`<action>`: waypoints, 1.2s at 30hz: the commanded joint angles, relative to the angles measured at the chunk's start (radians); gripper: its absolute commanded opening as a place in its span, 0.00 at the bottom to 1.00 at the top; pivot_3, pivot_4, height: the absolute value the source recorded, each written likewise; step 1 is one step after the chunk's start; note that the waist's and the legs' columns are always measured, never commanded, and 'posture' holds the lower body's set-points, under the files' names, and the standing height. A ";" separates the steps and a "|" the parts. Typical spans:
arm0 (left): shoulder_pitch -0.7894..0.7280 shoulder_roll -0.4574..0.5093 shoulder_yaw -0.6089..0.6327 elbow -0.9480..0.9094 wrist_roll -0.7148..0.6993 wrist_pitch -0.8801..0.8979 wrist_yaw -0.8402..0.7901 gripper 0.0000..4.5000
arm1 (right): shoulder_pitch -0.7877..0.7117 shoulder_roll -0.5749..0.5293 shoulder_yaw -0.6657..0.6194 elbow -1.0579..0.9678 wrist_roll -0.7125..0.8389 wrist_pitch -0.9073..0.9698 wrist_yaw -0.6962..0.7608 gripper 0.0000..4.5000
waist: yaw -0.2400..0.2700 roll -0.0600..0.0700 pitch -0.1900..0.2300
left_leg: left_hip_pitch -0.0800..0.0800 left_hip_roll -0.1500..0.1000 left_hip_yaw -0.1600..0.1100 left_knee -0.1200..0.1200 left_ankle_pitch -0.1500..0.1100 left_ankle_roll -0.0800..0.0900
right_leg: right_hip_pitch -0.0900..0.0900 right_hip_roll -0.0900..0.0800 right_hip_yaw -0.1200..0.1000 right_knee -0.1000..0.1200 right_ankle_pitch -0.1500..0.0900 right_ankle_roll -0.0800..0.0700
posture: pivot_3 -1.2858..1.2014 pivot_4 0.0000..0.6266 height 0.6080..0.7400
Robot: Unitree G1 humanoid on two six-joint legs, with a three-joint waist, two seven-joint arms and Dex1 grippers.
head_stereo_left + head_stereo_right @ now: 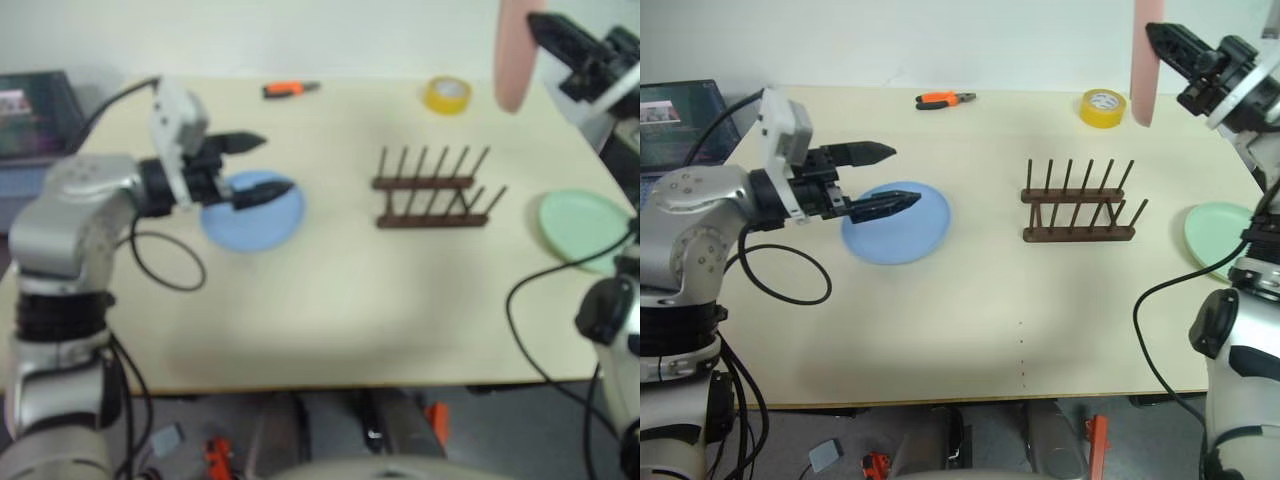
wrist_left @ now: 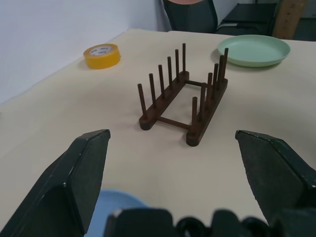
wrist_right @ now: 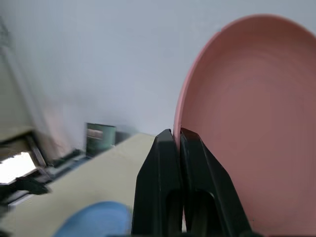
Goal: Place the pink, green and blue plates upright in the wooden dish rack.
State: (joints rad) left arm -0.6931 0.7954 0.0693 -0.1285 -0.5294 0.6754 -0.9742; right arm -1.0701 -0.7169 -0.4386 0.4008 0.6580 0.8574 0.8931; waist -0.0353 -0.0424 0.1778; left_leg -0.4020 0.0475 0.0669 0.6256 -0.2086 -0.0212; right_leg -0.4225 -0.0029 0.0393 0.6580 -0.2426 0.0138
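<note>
As the counter (image 1: 970, 340) stands, the entries are:
Pink plate (image 1: 1142, 60): held on edge in the air above the far right corner, pinched at its rim by the right end effector (image 1: 1160, 38) — jaws closed on it.
Blue plate (image 1: 896, 225): flat, left of centre.
Left end effector (image 1: 885, 178): jaws spread wide, empty, over the blue plate's near-left part.
Wooden dish rack (image 1: 1078, 205): right of centre, no plates in it.
Green plate (image 1: 1222, 238): flat at the right edge.
Yellow tape roll (image 1: 1102, 107): far edge — behind the rack.
</note>
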 commanded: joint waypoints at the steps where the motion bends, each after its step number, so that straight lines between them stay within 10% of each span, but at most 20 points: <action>1: -0.026 0.003 0.006 -0.011 0.003 -0.021 -0.008 0.99 | -0.014 -0.062 -0.043 0.037 0.074 0.062 0.064 0.00 | 0.000 0.000 0.000 | 0.000 0.000 0.000 0.000 0.000 0.000 | 0.000 0.000 0.000 0.000 0.000 0.000 | 0.52 0.24 1.00; 36: -0.028 0.001 -0.037 -0.026 0.027 0.002 -0.009 0.99 | 0.172 -0.052 -0.094 0.083 0.125 0.090 0.032 0.00 | -0.003 0.001 0.000 | 0.000 0.000 0.001 0.001 0.000 0.000 | 0.000 0.000 0.001 0.000 0.000 0.001 | 0.52 0.24 1.00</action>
State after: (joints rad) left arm -0.7002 0.7874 0.0264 -0.1252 -0.5032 0.6869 -0.9754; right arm -0.8907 -0.7456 -0.4987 0.5394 0.7496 0.9449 0.9222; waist -0.0382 -0.0418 0.1781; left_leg -0.4021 0.0472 0.0673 0.6267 -0.2086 -0.0212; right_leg -0.4222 -0.0027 0.0399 0.6581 -0.2424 0.0150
